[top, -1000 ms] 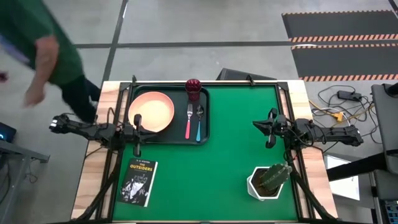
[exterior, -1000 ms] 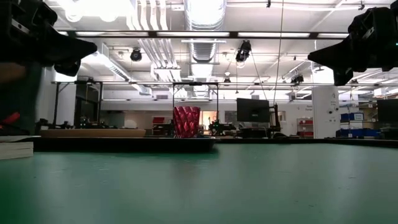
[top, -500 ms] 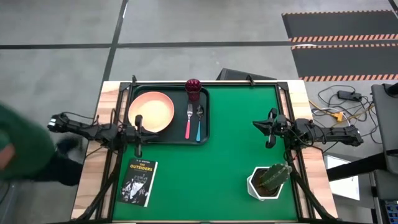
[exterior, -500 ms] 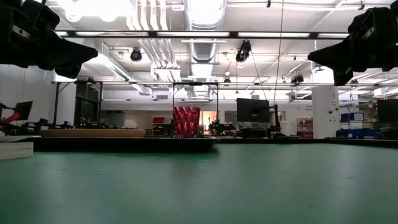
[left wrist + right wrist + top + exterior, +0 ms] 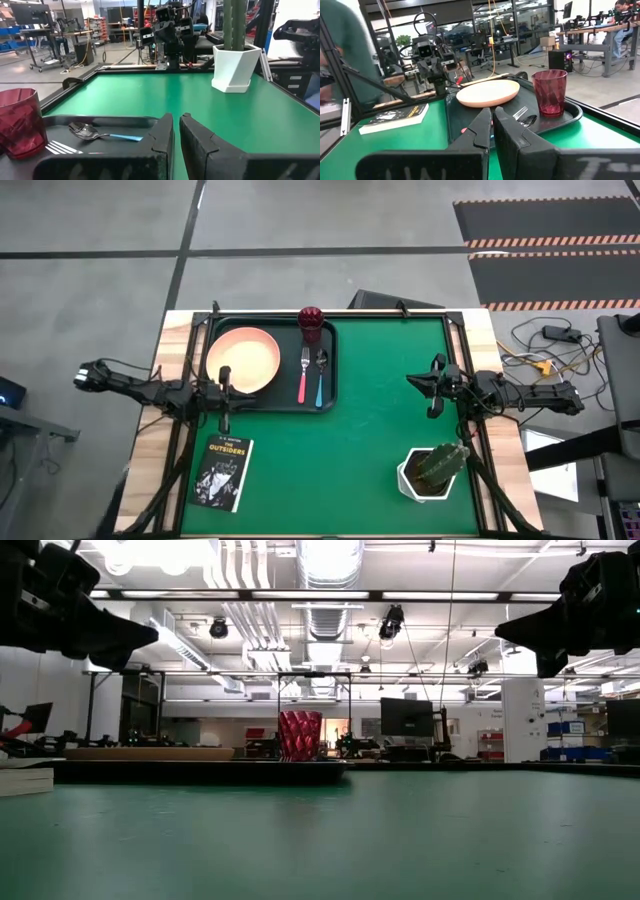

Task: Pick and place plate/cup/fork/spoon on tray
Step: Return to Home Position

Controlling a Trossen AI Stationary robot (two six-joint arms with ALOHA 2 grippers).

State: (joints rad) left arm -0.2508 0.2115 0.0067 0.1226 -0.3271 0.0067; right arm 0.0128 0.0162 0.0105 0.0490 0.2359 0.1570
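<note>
The tray [image 5: 290, 398] is set at the table's [image 5: 350, 440] far left corner. The plate [image 5: 243, 360] is laid at its left. The left gripper [image 5: 176, 118] and right gripper [image 5: 491, 111] are held at the table's side edges, fingers together. The cup [image 5: 310, 323], fork [image 5: 303, 375] and spoon [image 5: 320, 376] are kept at the tray's right.

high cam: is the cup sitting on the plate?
No, the cup stands directly on the tray, near its far edge, beside the plate with a gap between them.
</note>
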